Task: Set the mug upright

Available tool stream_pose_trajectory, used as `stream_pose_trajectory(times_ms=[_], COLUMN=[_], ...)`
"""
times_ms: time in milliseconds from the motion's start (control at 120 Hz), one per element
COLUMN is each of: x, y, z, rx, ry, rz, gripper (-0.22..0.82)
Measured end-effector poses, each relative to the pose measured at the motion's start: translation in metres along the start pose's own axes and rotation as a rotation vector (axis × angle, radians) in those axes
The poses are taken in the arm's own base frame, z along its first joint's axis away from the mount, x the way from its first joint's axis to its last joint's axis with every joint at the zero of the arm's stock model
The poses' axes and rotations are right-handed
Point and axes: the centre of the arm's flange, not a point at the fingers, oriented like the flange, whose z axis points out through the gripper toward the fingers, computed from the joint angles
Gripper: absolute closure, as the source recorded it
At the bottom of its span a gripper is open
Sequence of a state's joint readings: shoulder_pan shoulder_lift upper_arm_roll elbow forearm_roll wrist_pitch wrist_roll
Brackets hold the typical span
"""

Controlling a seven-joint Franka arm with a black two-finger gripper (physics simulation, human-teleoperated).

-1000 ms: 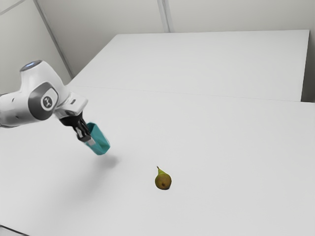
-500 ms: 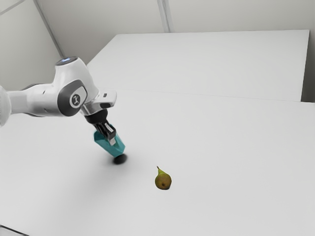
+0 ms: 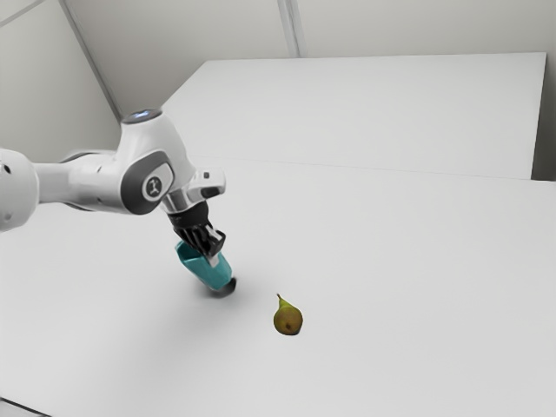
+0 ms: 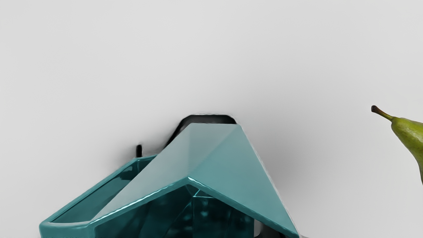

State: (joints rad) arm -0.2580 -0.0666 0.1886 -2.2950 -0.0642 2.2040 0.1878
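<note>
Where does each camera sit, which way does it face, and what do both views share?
Exterior view: beside the white-and-grey arm, looking down across the white table; arm and black two-finger claw show.
Wrist view: on its hand, facing the table past the teal faceted mug; some claw shows.
Shared: mug, table, green-brown pear.

A green-brown pear [image 3: 288,321] lies on the plain white table [image 3: 408,261]

The wrist view crops the mug [image 4: 214,152] and pear [image 4: 409,134]. In the exterior view, the gripper [image 3: 211,256] partly hides the mug.
</note>
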Motion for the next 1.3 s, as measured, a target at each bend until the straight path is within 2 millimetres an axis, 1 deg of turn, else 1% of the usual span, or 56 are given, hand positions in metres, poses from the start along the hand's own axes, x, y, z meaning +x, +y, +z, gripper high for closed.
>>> stream_pose_trajectory(times_ms=[242, 417, 508, 658, 1033, 1150, 1300], x=[-0.001, 0.017, 0.022, 0.026, 0.031, 0.028, 0.024], y=[-0.022, -0.030, -0.032, -0.028, -0.004, -0.004, -0.009], z=[0.002, -0.002, 0.002, 0.004, 0.009, 0.010, 0.011], rx=[-0.074, -0.087, -0.105, -0.154, -0.178, -0.184, -0.188], ry=[0.006, 0.024, 0.023, 0.036, 0.034, 0.006, -0.022], rz=[-0.165, -0.218, -0.249, -0.299, -0.300, -0.304, -0.316], gripper=[0.79, 0.79, 0.79, 0.79, 0.79, 0.79, 0.78])
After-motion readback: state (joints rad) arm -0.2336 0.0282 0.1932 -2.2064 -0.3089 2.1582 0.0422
